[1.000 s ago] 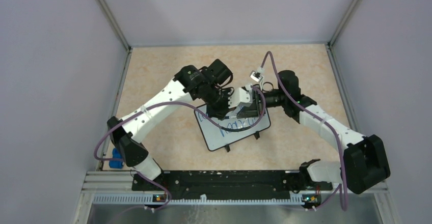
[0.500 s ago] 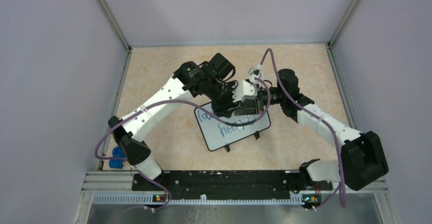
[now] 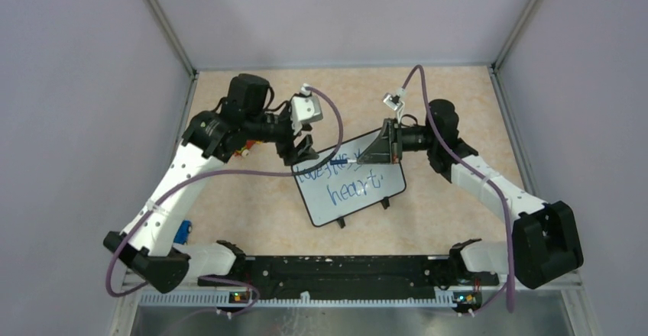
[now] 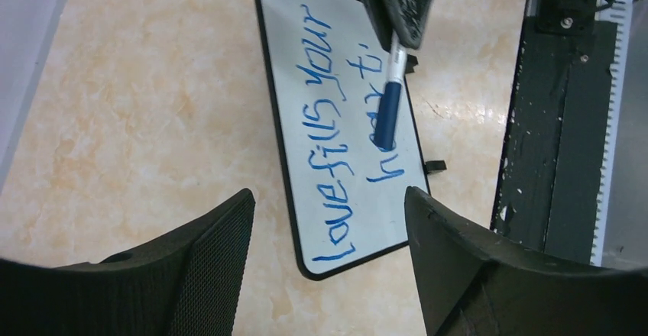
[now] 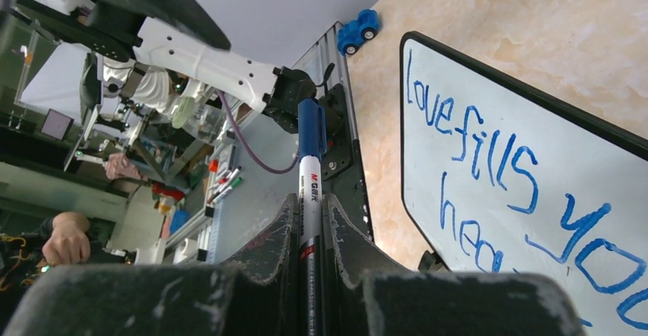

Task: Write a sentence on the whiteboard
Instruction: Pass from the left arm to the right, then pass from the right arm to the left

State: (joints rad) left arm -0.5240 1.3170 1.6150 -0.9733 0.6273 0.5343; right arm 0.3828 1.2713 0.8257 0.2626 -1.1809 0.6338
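The whiteboard (image 3: 359, 198) lies flat at the table's middle, black-framed, with the sentence (image 3: 341, 176) "love fills your heart" in blue on two lines. The lettering (image 4: 336, 134) also runs lengthwise through the left wrist view. My right gripper (image 3: 367, 155) hovers over the board's far edge, shut on a white marker (image 5: 309, 183) whose blue cap end (image 4: 387, 114) points out over the writing. My left gripper (image 3: 301, 150) hangs above the board's left corner (image 4: 309, 267), open and empty, apart from the marker.
A black base rail (image 3: 328, 271) runs along the near edge. A small blue toy car (image 5: 358, 30) sits on the table's near left by the left arm's base. Lilac walls close in the table on three sides. The board's two black feet (image 3: 386, 203) stick out towards the rail.
My left gripper opened near the marker's tip and swung back left. The writing it covered now shows. The right gripper still holds the marker over the board.
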